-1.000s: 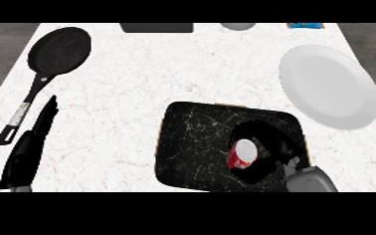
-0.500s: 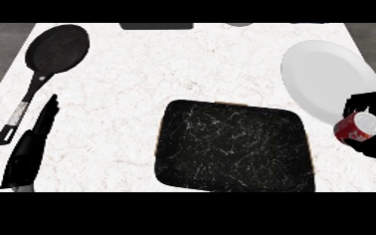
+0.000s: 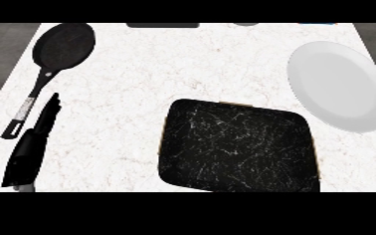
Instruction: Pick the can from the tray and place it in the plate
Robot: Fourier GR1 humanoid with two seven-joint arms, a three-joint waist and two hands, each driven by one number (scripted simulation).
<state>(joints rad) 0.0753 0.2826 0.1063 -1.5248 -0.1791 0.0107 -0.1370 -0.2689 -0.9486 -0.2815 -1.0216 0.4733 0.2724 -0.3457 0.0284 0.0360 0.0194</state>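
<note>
The black marbled tray [image 3: 238, 147] lies at the lower middle of the counter with nothing on it. A white plate [image 3: 334, 87] sits at the right edge, bare. No can shows anywhere in the head view. My right hand is out of view too. At the lower left edge rests my left hand [image 3: 33, 144], open, with its fingers straight and pointing up, holding nothing.
A black frying pan [image 3: 64, 46] lies at the upper left, its handle [image 3: 28, 109] running down beside my left hand. A dark flat object [image 3: 162, 25] sits at the counter's far edge. The marble counter [image 3: 183, 69] spreads between pan, tray and plate.
My right hand lifted the red can off the tray, carried it right to the plate's lower edge, and now hand and can have left the view. The left hand has not moved.
</note>
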